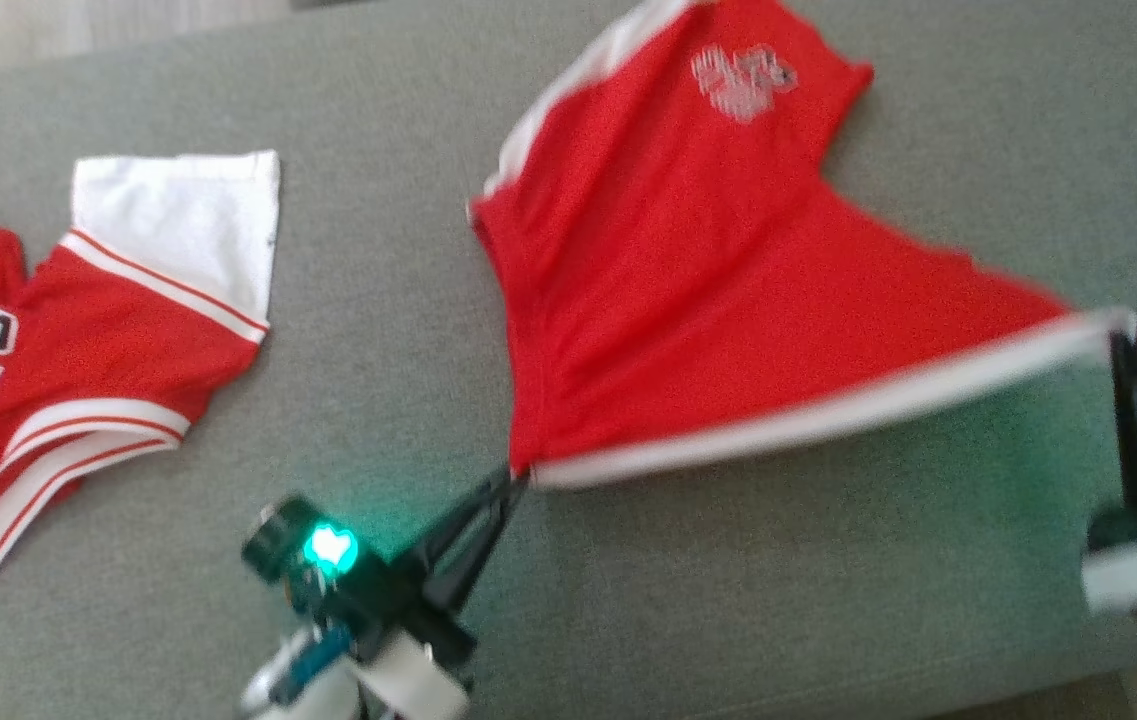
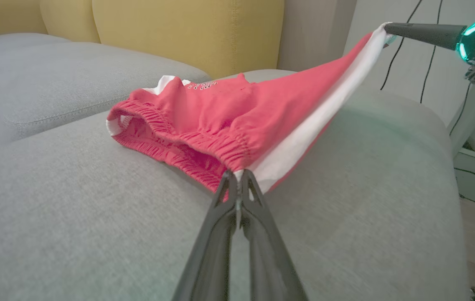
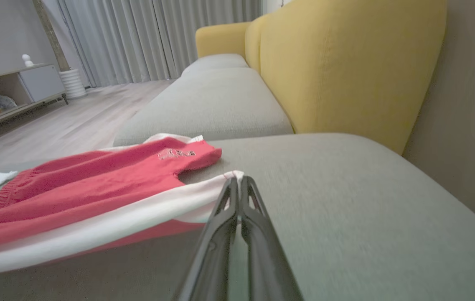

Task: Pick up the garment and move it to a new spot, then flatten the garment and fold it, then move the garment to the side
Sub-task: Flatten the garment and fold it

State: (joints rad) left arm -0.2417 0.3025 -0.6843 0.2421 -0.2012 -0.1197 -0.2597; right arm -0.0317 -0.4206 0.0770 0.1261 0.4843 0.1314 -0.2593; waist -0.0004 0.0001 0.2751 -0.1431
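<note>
While stretched taut, garment [image 1: 688, 290]: far part on grey sofa cushion [image 1: 728, 600], striped edge lifted off it.
Left gripper [image 1: 520, 472]: jaws clenched on waistband corner.
Right gripper [image 1: 1123, 335]: jaws clenched on stripe's hem end.
Reason: likely pulling out wrinkles before laying flat.
Look: red shorts, white side stripe, gathered waistband, pale print near one hem.

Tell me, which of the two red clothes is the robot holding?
The red shorts with the white stripe, pinched by the left gripper and the right gripper. The red jersey with a white sleeve lies apart on the grey cushion, untouched.
</note>
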